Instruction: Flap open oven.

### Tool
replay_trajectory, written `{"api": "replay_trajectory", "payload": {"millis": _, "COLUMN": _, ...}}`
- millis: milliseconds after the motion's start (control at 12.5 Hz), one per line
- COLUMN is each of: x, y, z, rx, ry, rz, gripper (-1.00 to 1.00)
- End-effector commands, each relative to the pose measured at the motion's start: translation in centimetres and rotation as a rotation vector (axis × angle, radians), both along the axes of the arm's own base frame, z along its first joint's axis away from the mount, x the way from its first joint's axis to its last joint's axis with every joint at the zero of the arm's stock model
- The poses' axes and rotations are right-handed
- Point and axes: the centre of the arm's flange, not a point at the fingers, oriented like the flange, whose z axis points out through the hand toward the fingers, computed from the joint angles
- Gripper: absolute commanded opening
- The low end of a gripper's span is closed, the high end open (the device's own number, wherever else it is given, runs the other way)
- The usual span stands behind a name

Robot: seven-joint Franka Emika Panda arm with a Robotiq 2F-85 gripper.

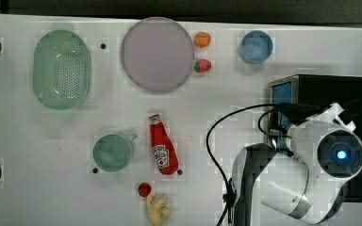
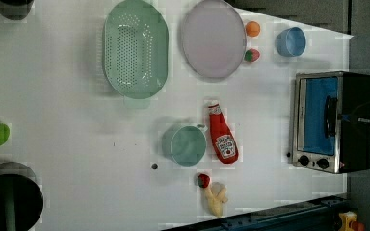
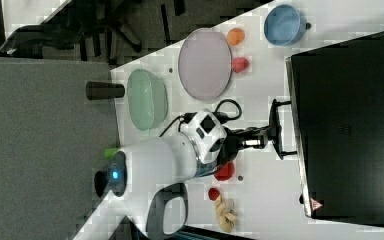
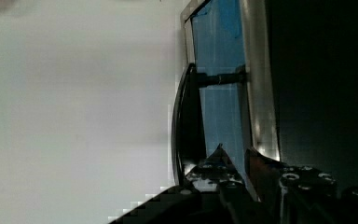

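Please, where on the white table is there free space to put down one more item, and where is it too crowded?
Free: the stretch between colander and green cup, reaching the top view's left. Crowded: around plate, ketchup bottle and before the oven.

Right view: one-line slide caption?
Gripper at the handle of the closed oven, dishes and toy food behind.

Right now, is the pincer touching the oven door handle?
Not touching. In the right view the pincer is near the handle of the oven; the wrist view shows fingers beside the bar.
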Motion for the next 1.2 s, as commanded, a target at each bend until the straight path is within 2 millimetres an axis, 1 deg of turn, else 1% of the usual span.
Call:
{"api": "replay_trajectory", "payload": {"millis": 80, "x": -0.5, "y": -0.6, "z": -2.1, "rx": -0.023, "ry": 0.001, "rz": 0.04, "gripper": -0.65}}
{"api": "replay_trajectory", "payload": {"millis": 160, "x": -0.6, "y": -0.5, "z": -2.9, "rx": -0.02, "ry": 0.015, "rz": 0.04, "gripper": -0.65}}
{"api": "replay_trajectory", "payload": {"millis": 240, "x": -0.5, "y": -0.2, "z": -3.2, "rx": -0.018, "ry": 0.022, "rz": 0.045, "gripper": -0.65}}
{"api": "replay_trajectory", "payload": {"millis": 480, "x": 0.0, "y": 1.0, "z": -3.5, "rx": -0.016, "ry": 0.027, "rz": 0.065, "gripper": -0.65}}
{"api": "replay_trajectory", "payload": {"millis": 640, "x": 0.3, "y": 2.3, "z": -3.9, "rx": -0.028, "ry": 0.04, "rz": 0.084, "gripper": -0.65}}
{"api": "replay_trajectory", "payload": {"millis": 880, "x": 0.8, "y": 4.9, "z": -4.7, "rx": -0.074, "ry": 0.061, "rz": 0.07, "gripper": -0.65}}
{"api": "replay_trajectory", "payload": {"millis": 1200, "x": 1.4, "y": 9.7, "z": -6.3, "rx": -0.137, "ry": 0.101, "rz": 0.072, "gripper": -0.65}}
